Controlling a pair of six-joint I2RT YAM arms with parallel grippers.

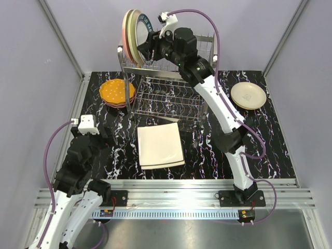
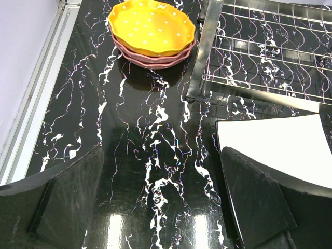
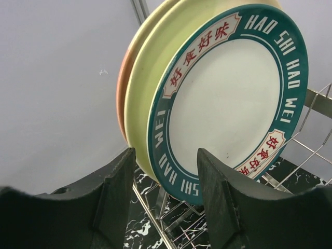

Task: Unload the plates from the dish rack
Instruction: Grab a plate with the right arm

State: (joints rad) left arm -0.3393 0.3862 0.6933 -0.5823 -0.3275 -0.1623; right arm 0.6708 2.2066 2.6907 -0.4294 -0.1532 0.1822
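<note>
Top external view – two-tier chrome dish rack [image 1: 166, 96] at the back of the black marbled table [image 1: 207, 150], with three plates upright at the left end of its upper tier.

Already out on the table:
- orange plate [image 1: 116, 90] stacked on maroon-pink plates [image 1: 118, 104], just left of the rack
- square cream plates [image 1: 160, 145], stacked, in front of the rack
- round cream plate [image 1: 248, 95], well off to the right

Right arm stretched up to the upper tier, right gripper [image 1: 148, 44] at the standing plates.

Right wrist view – nearest the camera, white plate with a teal lettered rim [image 3: 228, 98]. Behind it a cream plate [image 3: 150, 88], then a pink-edged plate [image 3: 123, 88], all leaning closely together on the rack wires. Right gripper [image 3: 166, 155] partly parted, one finger [image 3: 116, 192] on each side of the lower rims of the teal-rimmed and cream plates. Cannot tell whether the pads are pressing on the plates.

Left wrist view: left gripper [image 2: 161, 202] spread wide, grasping nothing, high over bare table between the orange stack and the corner of the square cream plates.
</note>
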